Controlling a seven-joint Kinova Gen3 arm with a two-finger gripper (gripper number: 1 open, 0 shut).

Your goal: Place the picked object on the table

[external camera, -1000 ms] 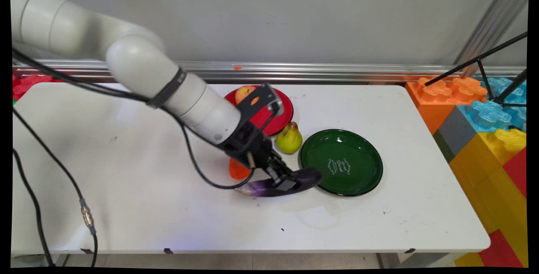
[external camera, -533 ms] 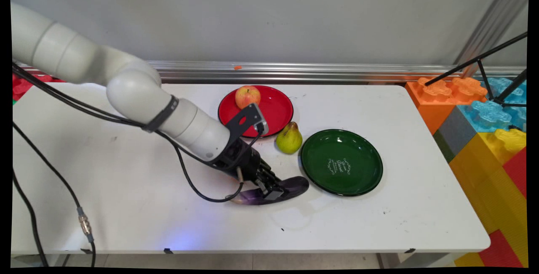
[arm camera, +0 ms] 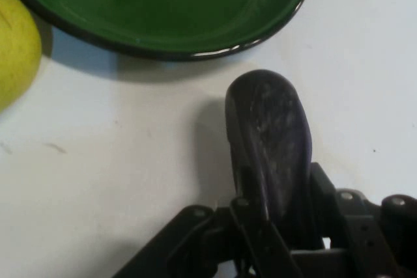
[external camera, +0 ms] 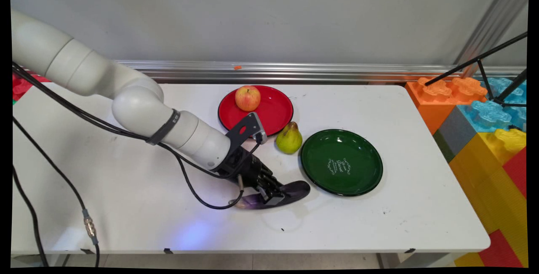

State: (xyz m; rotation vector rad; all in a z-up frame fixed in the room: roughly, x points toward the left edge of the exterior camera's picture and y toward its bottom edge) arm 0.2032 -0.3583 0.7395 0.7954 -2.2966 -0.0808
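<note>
Apple (external camera: 247,98) on red plate (external camera: 276,114)

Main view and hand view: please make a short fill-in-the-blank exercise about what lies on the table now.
1. The gripper is shut on the ____.
2. The apple sits on the ____ plate.
3. The pear stands on the table between the red plate and the ____ plate.

Missing words: eggplant; red; green.
</note>
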